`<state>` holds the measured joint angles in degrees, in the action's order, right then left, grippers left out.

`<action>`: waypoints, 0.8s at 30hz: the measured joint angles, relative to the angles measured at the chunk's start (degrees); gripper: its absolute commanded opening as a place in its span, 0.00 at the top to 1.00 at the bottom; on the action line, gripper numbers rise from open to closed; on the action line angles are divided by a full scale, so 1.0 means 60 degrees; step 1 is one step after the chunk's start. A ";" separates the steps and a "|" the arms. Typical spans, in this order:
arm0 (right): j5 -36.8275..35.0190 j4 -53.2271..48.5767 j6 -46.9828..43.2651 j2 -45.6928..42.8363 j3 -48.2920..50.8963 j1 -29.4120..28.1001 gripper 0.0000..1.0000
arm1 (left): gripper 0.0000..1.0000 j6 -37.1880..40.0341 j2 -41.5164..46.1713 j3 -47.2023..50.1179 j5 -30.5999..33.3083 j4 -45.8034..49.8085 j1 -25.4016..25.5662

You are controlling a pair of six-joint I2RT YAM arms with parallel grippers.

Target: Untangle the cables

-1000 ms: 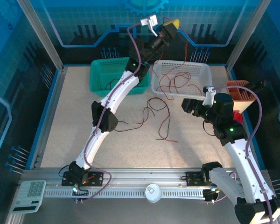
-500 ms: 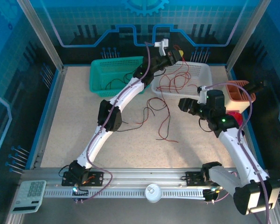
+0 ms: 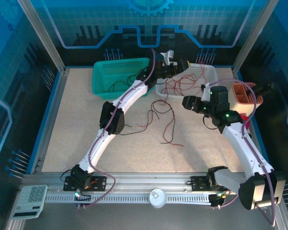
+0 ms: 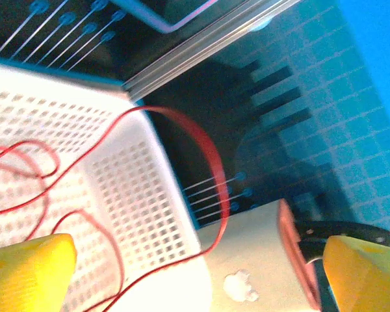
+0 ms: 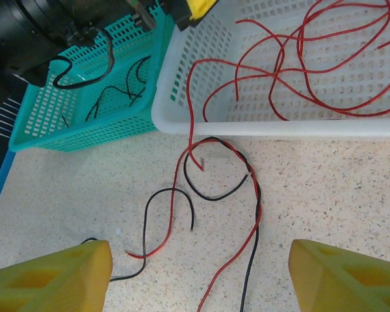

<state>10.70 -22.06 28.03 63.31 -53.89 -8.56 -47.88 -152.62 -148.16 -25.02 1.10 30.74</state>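
Note:
Red cables point(image 3: 182, 84) lie piled in the white basket point(image 3: 209, 72); one red cable point(image 4: 211, 162) arcs over its wall. My left gripper point(image 3: 176, 63) hangs over the basket's far left side, open point(image 4: 201, 273), nothing between its yellow fingers point(image 4: 26, 273). A red and a black cable point(image 3: 163, 117) lie twisted together on the table in front of the basket. My right gripper point(image 3: 186, 102) hovers above that tangle point(image 5: 253, 195), open point(image 5: 198, 279) and empty. A red strand point(image 5: 190, 110) trails from the basket wall down to the tangle. Black cables point(image 5: 117, 97) lie in the green basket point(image 3: 105, 72).
An orange basket point(image 3: 245, 93) stands right of the white one, close behind my right arm. A calculator point(image 3: 31, 201) and a white round cap point(image 3: 157, 197) sit on the front rail. Enclosure walls and posts ring the table.
My left gripper came down from high behind the baskets to the white basket and opened, leaving its red cable there. My right arm came down a little over the tangle on the table.

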 measured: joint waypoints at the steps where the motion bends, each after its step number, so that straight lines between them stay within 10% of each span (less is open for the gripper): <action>1: 0.0011 0.0015 -0.0004 0.0120 -0.0015 0.0000 0.27 | 0.01 0.0080 0.0069 0.0164 -0.0051 0.0211 -0.0029; 15: -0.0382 0.0131 -0.0226 0.2743 -0.1209 -0.0594 0.28 | 0.01 0.1978 0.3690 0.2208 -0.0401 0.1912 -0.0357; 24: -0.1231 0.0186 -0.0514 0.5005 -0.2339 -0.0823 0.32 | 0.01 0.3009 0.8524 0.7832 0.0113 0.0925 -0.0364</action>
<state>3.31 -20.95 24.95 93.34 -67.92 -13.50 -29.82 -101.47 -101.16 -24.34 6.66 28.56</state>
